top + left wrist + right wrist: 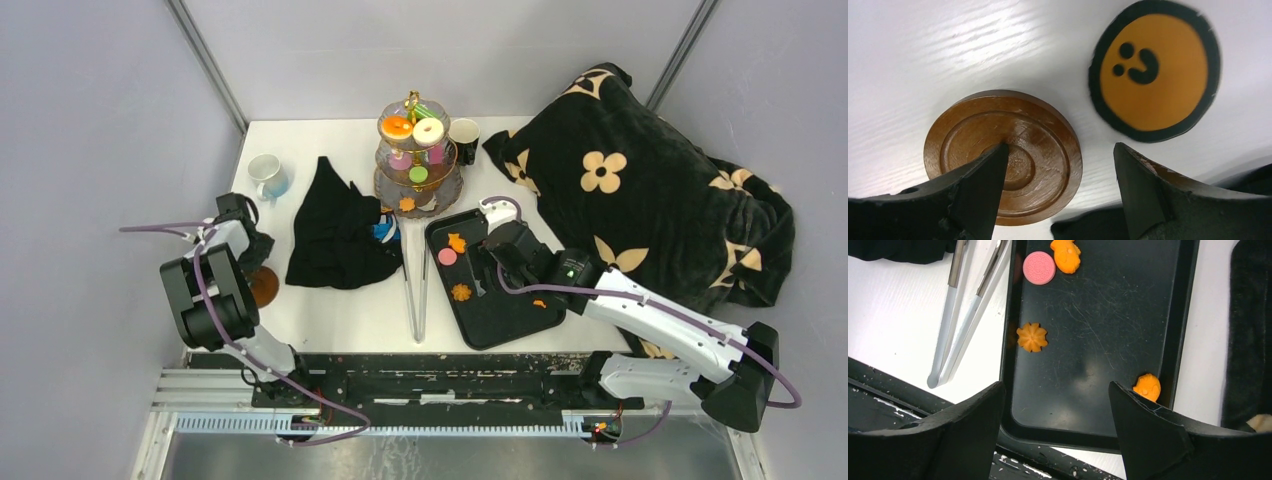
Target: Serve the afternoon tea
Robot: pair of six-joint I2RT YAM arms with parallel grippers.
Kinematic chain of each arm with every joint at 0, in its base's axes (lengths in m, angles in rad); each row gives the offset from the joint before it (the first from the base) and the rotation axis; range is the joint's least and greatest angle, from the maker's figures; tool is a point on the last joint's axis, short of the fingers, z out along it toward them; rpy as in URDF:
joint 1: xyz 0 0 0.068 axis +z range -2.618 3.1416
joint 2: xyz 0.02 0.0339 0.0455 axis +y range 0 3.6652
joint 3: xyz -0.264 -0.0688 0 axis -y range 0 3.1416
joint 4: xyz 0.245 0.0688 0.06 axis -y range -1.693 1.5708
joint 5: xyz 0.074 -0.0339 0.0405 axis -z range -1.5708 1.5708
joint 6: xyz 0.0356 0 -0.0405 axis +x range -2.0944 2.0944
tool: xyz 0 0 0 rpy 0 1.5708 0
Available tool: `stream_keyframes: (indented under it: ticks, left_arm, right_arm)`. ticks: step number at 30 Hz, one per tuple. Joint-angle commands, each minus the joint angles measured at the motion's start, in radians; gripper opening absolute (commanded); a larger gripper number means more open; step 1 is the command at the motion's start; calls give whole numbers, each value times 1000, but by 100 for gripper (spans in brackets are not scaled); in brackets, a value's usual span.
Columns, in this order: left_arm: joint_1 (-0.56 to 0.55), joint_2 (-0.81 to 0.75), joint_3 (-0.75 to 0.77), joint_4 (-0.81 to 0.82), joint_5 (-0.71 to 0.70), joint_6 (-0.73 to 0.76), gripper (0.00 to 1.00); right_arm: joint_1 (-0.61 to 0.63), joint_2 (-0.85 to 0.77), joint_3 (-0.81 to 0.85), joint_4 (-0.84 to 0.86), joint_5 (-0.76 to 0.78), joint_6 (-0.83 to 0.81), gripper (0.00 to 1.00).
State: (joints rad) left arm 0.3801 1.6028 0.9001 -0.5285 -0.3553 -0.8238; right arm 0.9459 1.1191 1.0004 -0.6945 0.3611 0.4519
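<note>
A three-tier stand (pixel 447 192) at the back holds an orange donut (pixel 397 127), a white donut (pixel 428 130) and pink and green discs. A black tray (pixel 510 315) holds a pink disc (pixel 447 257) and three orange cookies (pixel 461 292). My right gripper (pixel 483 272) hovers open and empty over the tray. In the right wrist view the gripper (pixel 1055 390) is above the tray's near edge (pixel 1088 435), with a flower cookie (pixel 1031 337), the pink disc (pixel 1039 268) and a small orange cookie (pixel 1147 386) ahead. My left gripper (pixel 256 250) is open at the far left.
Metal tongs (pixel 415 280) lie left of the tray. A black cloth (pixel 335 235), a white-blue mug (pixel 268 175), a dark mug (pixel 464 135) and the flowered black blanket (pixel 640 190) are around. Under my left gripper (pixel 1060 167) lie a brown wooden coaster (pixel 1048 150) and an orange black-rimmed disc (pixel 1154 70).
</note>
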Motion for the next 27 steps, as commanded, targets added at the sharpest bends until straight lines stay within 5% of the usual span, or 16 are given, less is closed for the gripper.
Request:
stream_keyframes:
  ticks: [1,10,20,27]
  left_arm:
    - [5,75,68,112,49,56,83]
    - [2,299,257,142,179,202,82]
    - [-3,291,343,28,189,209,85]
    - [-3,213,159,-41,81,185,86]
  right_arm:
    - [-12,-18,15,20,61,9,82]
    - [-33,10,0,42,54,15,82]
    - [-33,33,-22,79,46,64,81]
    - [-36,13,-32,89,64,85,82]
